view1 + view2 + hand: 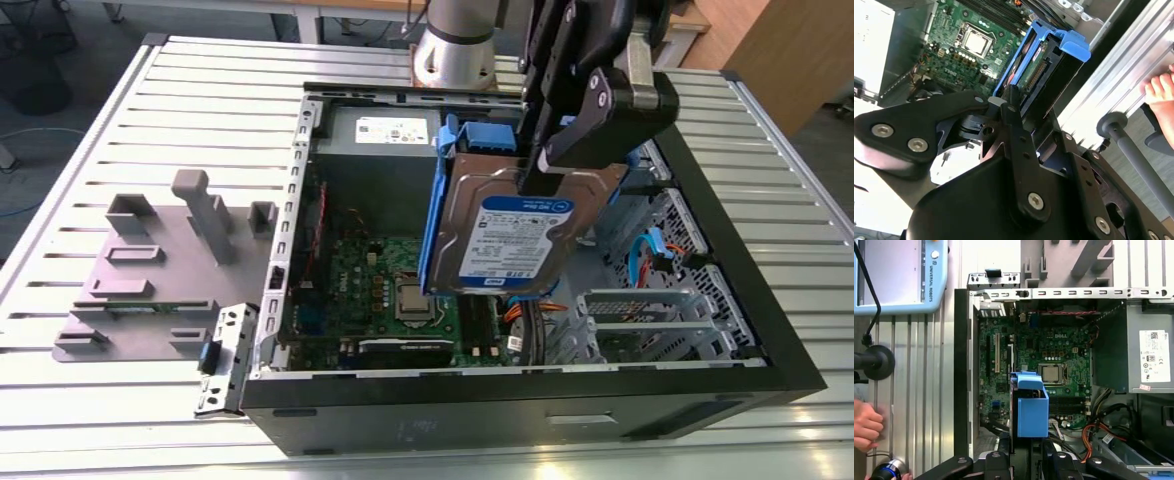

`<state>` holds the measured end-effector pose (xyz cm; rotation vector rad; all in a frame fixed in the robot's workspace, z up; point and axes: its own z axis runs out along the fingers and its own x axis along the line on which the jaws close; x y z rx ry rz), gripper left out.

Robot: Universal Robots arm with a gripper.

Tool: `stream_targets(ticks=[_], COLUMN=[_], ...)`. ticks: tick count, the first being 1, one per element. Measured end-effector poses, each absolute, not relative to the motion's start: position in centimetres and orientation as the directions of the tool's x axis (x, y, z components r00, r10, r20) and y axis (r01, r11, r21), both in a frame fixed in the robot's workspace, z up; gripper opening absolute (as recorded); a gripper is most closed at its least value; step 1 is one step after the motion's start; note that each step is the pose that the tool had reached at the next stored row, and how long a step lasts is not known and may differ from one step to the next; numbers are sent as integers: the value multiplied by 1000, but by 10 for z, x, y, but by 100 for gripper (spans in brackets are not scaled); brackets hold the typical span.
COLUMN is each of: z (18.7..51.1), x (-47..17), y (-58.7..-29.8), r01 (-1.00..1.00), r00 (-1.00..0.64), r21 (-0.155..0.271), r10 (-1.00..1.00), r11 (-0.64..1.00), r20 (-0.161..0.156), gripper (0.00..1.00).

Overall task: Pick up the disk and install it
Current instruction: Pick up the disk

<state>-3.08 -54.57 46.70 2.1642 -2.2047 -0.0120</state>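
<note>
The disk, a silver hard drive with a blue-and-white label and a blue bracket round its edges, hangs upright above the open computer case. My gripper is shut on its upper end. In the exterior view the disk hovers over the middle of the case, in front of the motherboard. The second wrist view has the disk edge-on beyond the gripper, circuit side visible. In the first wrist view its blue bracket stands over the motherboard, just past the gripper.
A grey power supply box with a white sticker fills the case's far corner. A metal drive cage and loose cables lie at the exterior view's right inside the case. A grey fixture sits on the slatted table. A person's hand rests beside the case.
</note>
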Motion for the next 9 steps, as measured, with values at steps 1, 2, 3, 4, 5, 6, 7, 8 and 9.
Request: stream_targets(ticks=[1,2,3,4,5,6,7,8,9], z=[467,467,467,467,467,466,466,466,466], x=[-31,-31,-31,-30,-30,-28,-27,-25,-23], y=[-546,-546,-546,-546,-546,-547,-547,-547,-547], r01=[-999,-999,-999,-999,-999,-999,-999,-999,-999], r00=[-18,-18,-18,-18,-18,-18,-18,-18,-18], r21=[42,42,42,42,42,42,42,42,42], r10=[-999,-999,-999,-999,-999,-999,-999,-999,-999], r11=[19,19,19,19,19,19,19,19,19], r20=[34,35,35,35,35,35,35,35,35], gripper=[35,35,35,35,35,35,35,35,35])
